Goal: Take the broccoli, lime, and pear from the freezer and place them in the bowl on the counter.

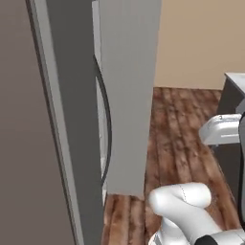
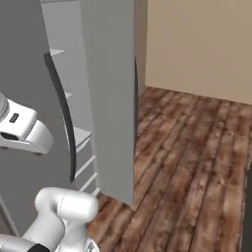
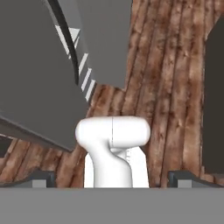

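Observation:
The freezer [image 1: 72, 119] fills the left of both base views, a tall grey body with a long dark curved handle [image 2: 64, 113]. Pale inner shelves [image 2: 74, 98] show in the gap between its handled door and a lighter grey panel [image 2: 113, 98]. In the hand view the freezer [image 3: 35, 78] lies at the upper left, with the shelves [image 3: 85, 70] beside its handle. My gripper [image 3: 111, 181] is open, its fingertips [image 3: 43, 179] far apart with nothing between them, pointing down at the floor away from the freezer. The broccoli, lime, pear and bowl are out of view.
Brown wood floor [image 2: 187, 157] spreads to the right of the freezer up to a beige wall [image 2: 206, 44]. A dark cabinet body with a pale top [image 1: 234, 79] stands at the right edge. My white arm [image 1: 186, 206] rises at the bottom.

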Tool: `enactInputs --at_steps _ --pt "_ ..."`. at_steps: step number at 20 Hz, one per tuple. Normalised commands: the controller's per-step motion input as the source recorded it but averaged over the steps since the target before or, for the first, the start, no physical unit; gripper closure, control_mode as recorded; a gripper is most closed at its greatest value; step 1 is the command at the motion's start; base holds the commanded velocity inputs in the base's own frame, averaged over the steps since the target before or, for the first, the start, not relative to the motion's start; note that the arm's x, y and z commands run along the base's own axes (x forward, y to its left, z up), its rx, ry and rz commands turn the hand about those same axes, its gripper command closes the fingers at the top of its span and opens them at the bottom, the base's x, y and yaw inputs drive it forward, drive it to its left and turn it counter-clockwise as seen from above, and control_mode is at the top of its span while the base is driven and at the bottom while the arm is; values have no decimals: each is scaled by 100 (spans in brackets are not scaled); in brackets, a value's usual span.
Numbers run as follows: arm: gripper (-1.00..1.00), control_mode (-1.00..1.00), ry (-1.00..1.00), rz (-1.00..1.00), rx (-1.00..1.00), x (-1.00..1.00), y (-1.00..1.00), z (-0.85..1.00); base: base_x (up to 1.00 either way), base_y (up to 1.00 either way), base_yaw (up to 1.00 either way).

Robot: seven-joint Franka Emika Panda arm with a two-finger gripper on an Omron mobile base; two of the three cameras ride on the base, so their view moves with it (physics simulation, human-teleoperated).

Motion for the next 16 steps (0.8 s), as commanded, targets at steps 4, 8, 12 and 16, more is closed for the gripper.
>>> enactInputs --at_steps 4,8,12,16 --pt "-100 100 0 0 0 0 0 0 64 -74 34" --pt "-100 100 0 0 0 0 0 0 73 -49 40" --pt "-100 100 0 0 0 0 0 0 75 -38 48" --pt "-100 100 0 0 0 0 0 0 29 -18 42"
